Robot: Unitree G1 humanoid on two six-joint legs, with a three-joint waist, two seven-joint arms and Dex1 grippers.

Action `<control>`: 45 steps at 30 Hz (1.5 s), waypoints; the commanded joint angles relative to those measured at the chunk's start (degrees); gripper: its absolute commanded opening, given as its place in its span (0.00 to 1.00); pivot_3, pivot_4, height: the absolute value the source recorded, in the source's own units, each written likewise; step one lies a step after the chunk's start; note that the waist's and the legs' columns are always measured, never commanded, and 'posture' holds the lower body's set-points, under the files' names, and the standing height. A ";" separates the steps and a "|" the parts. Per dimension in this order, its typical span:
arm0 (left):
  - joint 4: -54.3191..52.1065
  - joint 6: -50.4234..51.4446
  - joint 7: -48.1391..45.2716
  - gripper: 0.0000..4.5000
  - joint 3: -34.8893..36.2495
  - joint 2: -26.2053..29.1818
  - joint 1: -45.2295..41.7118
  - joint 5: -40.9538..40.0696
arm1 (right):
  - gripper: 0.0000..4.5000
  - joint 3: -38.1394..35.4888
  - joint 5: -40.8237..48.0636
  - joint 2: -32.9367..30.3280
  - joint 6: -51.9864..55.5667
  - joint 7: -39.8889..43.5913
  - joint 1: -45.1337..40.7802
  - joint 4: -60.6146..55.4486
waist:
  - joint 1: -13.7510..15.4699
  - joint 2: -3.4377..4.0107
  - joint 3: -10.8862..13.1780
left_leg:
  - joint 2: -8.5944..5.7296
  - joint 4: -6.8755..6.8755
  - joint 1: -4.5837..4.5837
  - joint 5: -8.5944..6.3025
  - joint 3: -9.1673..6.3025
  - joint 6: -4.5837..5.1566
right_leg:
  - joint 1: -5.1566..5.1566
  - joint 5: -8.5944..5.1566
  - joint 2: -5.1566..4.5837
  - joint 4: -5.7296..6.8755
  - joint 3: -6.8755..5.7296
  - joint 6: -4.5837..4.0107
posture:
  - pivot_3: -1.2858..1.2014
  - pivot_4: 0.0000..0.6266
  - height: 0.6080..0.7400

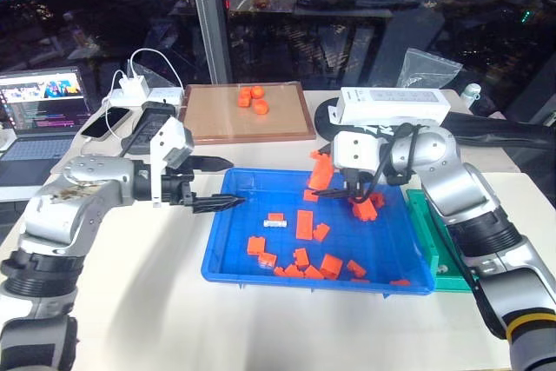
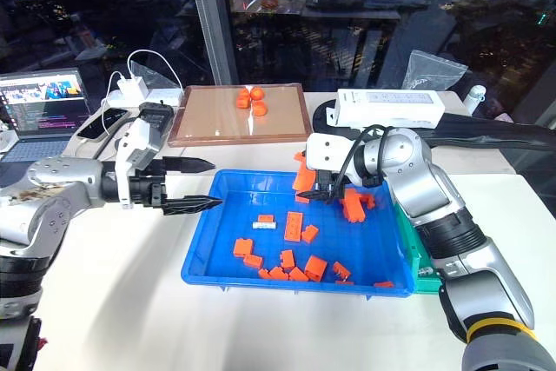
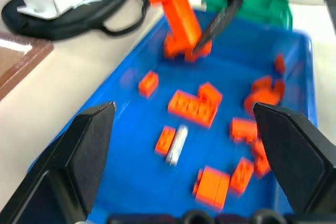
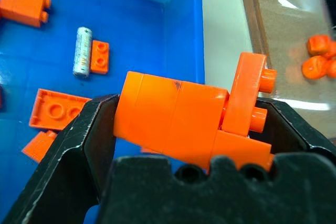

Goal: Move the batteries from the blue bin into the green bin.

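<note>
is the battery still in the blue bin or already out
In. The battery lies flat on the floor of the blue bin, beside a small orange brick, and neither gripper holds it.

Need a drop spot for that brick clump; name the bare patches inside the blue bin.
The shallow blue plastic bin has bare floor along its left wall, beside the small silvery battery. The near edge is crowded with orange plastic bricks, but the right half has a bare patch in its middle.

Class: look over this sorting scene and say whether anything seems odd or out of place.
Yes. The right hand grips a clump of orange bricks above the blue bin, not a battery. The one visible battery lies untouched in that bin beside a small brick.
</note>
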 commanded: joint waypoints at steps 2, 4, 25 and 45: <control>1.08 12.81 11.11 1.00 0.80 -8.07 -5.50 -4.69 | 0.89 -2.24 -0.65 0.10 -2.59 -1.89 -0.56 -3.07 | 0.07 -0.02 0.00 | -0.02 0.05 -0.01 0.00 -0.05 0.00 | 0.03 0.02 0.00 0.00 0.01 0.05 | 0.52 0.24 1.00; 1.14 16.31 13.85 1.00 1.32 -11.05 -6.10 -6.24 | 0.89 -2.61 -0.41 -0.10 -2.17 -1.69 -0.71 -3.65 | -0.18 -0.02 0.00 | -0.02 0.05 0.00 0.00 -0.16 0.00 | 0.04 0.04 0.00 -0.01 0.04 0.08 | 0.52 0.24 1.00; 11.39 21.06 22.92 1.00 0.84 -28.23 -13.21 -7.94 | 0.89 -4.19 1.10 -1.04 5.41 -1.69 1.81 -11.81 | -0.23 -0.03 0.01 | -0.07 -0.02 0.03 0.01 -0.36 -0.01 | 0.05 0.06 0.02 -0.02 0.09 0.06 | 0.52 0.24 1.00; 8.56 23.67 23.76 0.27 -0.80 -28.99 -10.52 -7.45 | 1.00 -5.02 0.47 -3.01 4.51 -1.68 1.78 -9.37 | -0.22 -0.03 0.01 | -0.09 -0.03 0.03 0.02 -0.36 -0.04 | 0.06 0.06 0.01 -0.04 0.09 0.06 | 0.52 0.24 1.00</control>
